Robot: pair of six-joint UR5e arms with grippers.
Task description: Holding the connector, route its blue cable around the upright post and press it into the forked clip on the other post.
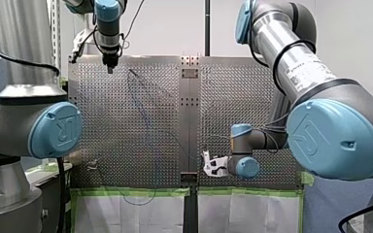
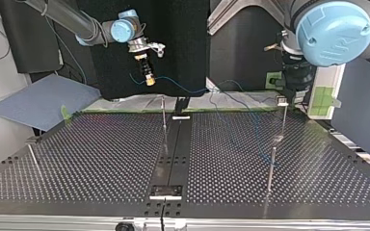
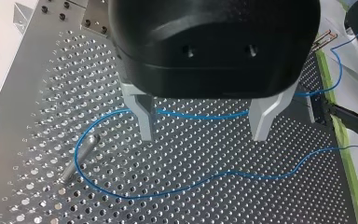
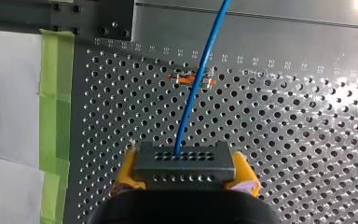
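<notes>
My right gripper [image 4: 186, 176] clamps the connector [image 4: 185, 163]. The blue cable [image 4: 196, 88] looks slack, seemingly neither routed nor clipped. My left gripper [image 3: 204, 135], at eleven o'clock in the front view, gapes wide.

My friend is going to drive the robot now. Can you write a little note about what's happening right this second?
My left tool: open and empty, over the blue cable beside the upright post.
My right tool: shut on the connector, held above the table, with the forked clip below and ahead.
Done: connector gripped; cable lies slack, bending by the post.
Left: take the cable round the post, then press it into the clip; it does not look pressed in yet.
</notes>
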